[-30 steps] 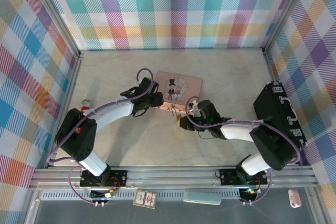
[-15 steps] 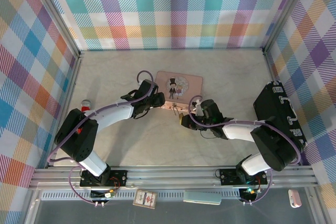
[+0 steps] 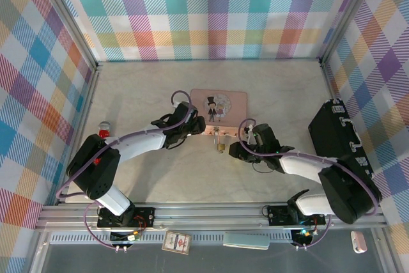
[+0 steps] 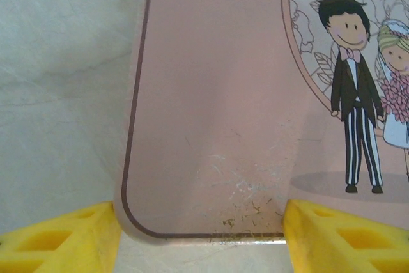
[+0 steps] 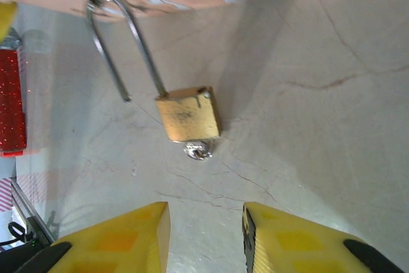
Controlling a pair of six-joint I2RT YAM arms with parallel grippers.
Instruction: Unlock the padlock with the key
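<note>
Padlock (image 5: 188, 114) hangs by its shackle (image 5: 142, 49) off the pink tin's (image 4: 211, 94) front edge, body on the counter (image 5: 319, 126). The short shackle leg is out of the body, so I read it as unlocked (key (image 5: 198, 151) sits in the keyway). Right pincer (image 5: 206, 238) is open and empty, just short of the key. Left pincer (image 4: 201, 241) is spread wide at the tin's near edge. Back right off straight, clear of the key, without reseating the shackle. Left should steady the tin.

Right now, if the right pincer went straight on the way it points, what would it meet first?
Probably the key sticking out of the padlock, with the brass body right behind it. The right pincer is open and aims roughly at them, though depth is unclear in the wrist view.
</note>
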